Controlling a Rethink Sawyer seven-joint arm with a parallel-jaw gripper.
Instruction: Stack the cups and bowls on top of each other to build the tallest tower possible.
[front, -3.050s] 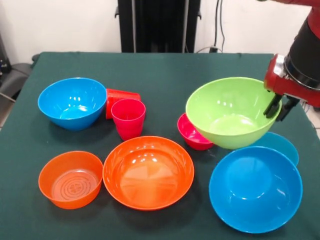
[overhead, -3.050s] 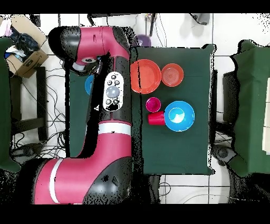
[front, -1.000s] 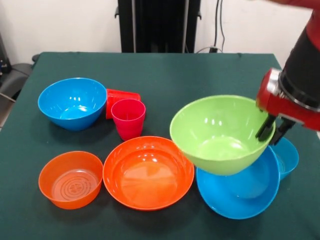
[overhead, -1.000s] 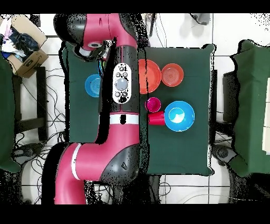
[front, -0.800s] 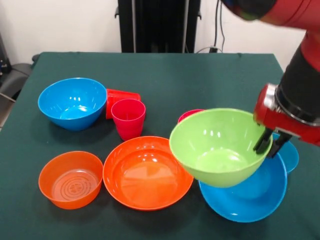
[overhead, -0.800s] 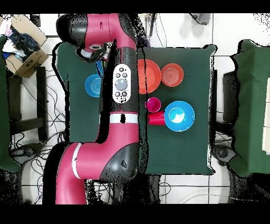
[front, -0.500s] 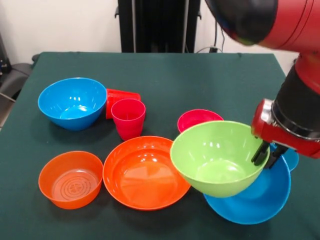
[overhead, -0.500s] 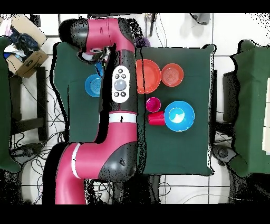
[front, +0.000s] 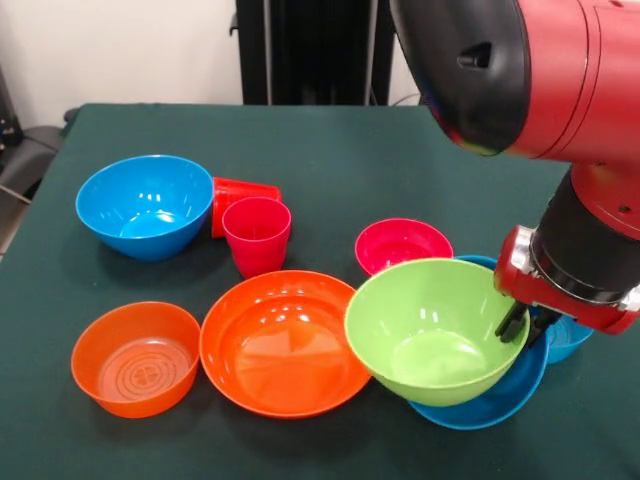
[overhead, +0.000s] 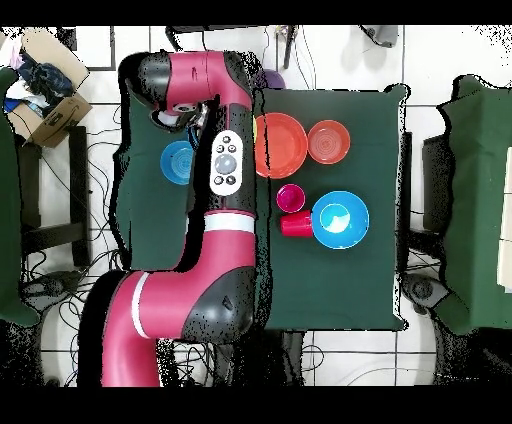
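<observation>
Dark green cloth covers the table (front: 420, 140). The gripper (front: 519, 327) is clamped on the lime green bowl (front: 430, 330) by its rim, which is lowered into a large blue bowl (front: 505, 392), apparently for nesting; the orange bowl (front: 285, 342) is touched alongside.

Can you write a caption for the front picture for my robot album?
The gripper holds the lime green bowl by its rim, inside a blue bowl.
</observation>
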